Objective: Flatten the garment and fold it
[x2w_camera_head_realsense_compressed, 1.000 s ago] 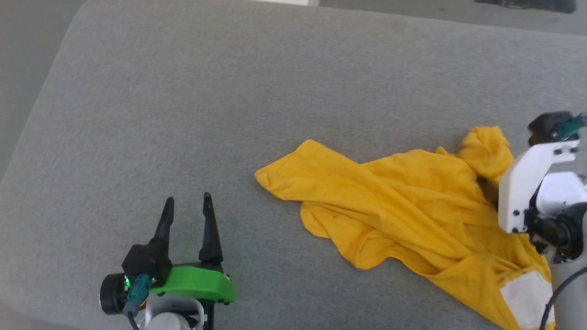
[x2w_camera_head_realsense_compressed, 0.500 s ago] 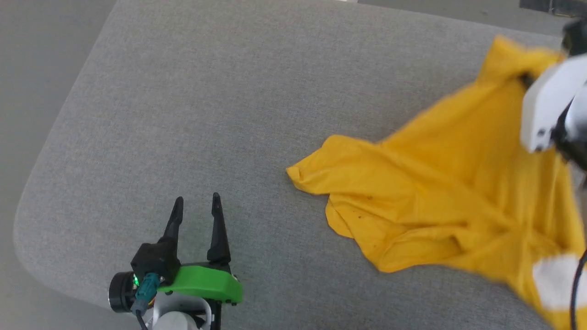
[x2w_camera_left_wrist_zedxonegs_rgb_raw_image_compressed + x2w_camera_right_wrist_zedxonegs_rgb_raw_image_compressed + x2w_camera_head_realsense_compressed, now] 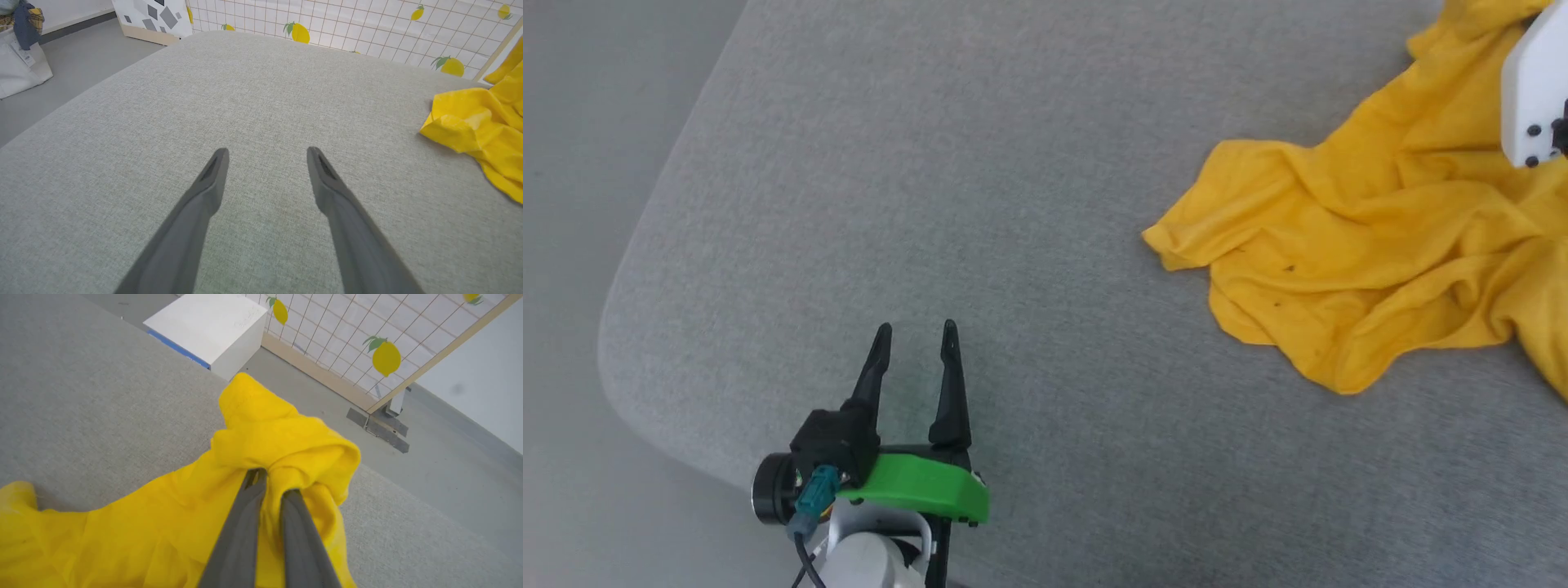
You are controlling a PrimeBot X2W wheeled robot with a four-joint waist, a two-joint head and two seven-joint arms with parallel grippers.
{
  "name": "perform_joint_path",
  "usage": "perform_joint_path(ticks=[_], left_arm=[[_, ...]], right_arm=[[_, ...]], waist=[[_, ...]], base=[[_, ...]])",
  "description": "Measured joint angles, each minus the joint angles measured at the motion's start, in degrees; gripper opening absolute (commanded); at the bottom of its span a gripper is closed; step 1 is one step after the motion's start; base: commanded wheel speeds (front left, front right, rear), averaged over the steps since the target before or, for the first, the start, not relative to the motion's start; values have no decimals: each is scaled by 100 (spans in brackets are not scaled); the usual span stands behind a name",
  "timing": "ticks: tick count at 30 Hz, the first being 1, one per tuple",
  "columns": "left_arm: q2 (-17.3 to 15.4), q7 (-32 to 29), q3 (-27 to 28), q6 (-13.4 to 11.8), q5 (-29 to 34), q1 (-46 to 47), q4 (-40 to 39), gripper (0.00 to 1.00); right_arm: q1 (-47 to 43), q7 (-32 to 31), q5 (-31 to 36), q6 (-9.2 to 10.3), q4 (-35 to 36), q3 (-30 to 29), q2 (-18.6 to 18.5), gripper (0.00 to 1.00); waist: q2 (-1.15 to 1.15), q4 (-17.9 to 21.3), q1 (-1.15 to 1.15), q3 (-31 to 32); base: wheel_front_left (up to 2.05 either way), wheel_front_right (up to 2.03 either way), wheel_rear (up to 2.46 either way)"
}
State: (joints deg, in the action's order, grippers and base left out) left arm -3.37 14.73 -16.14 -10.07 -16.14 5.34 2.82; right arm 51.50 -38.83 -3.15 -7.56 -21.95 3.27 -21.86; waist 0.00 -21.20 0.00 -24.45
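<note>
Garment (image 3: 1356, 245) crumpled at far right of grey surface (image 3: 1013, 163) — bunched fold pinched in right gripper (image 3: 271, 484), fingers nearly together, probably to lift and spread it. Left gripper (image 3: 916, 329) near left — fingers parted, empty, well apart from cloth.

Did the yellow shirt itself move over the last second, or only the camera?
Yes. The garment has been dragged right and away: its left tip now lies farther from the rounded left edge of the grey surface.

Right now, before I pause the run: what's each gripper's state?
Left gripper: open, holding nothing.
Right gripper: shut on the garment.
</note>
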Motion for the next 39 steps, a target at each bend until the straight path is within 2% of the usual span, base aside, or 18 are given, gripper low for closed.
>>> perform_joint_path(ticks=[1, 2, 10, 15, 23, 26, 29, 34, 36, 39], left_arm=[[1, 0, -1, -1, -1, 21, 0, 100], [2, 0, -4, -2, -4, 49, 3, 100], [15, 1, 67, -9, 18, 180, 15, 100], [-7, 1, 250, -11, 111, 146, 0, 100], [-255, 5, 455, -18, 155, -236, -109, 100], [-326, 5, 450, -12, 160, -350, -186, 100], [-398, 5, 446, -5, 160, -449, -285, 100], [-443, 5, 450, 13, 159, -680, -448, 100], [-456, 5, 482, -13, 159, -792, -524, 100], [-534, -52, 444, -4, 162, -828, -639, 100]], right_arm=[[-1, 44, 40, 0, -98, -42, 42, 90], [-1, 121, 87, 0, -182, -78, 91, 100], [21, 621, 42, 0, -370, -219, 269, 100], [-187, 1044, -375, 0, 226, -456, 326, 100], [-2268, 1585, -701, 0, 2183, -1145, 719, 100], [-3310, 1904, -675, 1, 3007, -1631, 1196, 100], [-4298, 2291, -471, -1, 3580, -1881, 1601, 100], [-5555, 2853, -448, 0, 3851, -2083, 1896, 100], [-5845, 3023, -906, 0, 3705, -2195, 1897, 100], [-6015, 3244, -1060, 0, 3578, -2295, 1900, 100]], waist=[[0, -30, 0, -50], [0, -55, 0, -97], [0, 0, 0, -167], [0, 155, 0, 56], [0, 659, 0, 524], [0, 879, 0, 702], [0, 1073, 0, 848], [0, 1353, 0, 1049], [0, 1458, 0, 1128], [0, 1605, 0, 1213]], base=[[0, 0, 0], [0, 0, 0], [0, 0, 0], [0, 0, 0], [0, 0, 0], [0, 0, 0], [0, 0, 0], [0, 0, 0], [0, 0, 0], [0, 0, 0]])
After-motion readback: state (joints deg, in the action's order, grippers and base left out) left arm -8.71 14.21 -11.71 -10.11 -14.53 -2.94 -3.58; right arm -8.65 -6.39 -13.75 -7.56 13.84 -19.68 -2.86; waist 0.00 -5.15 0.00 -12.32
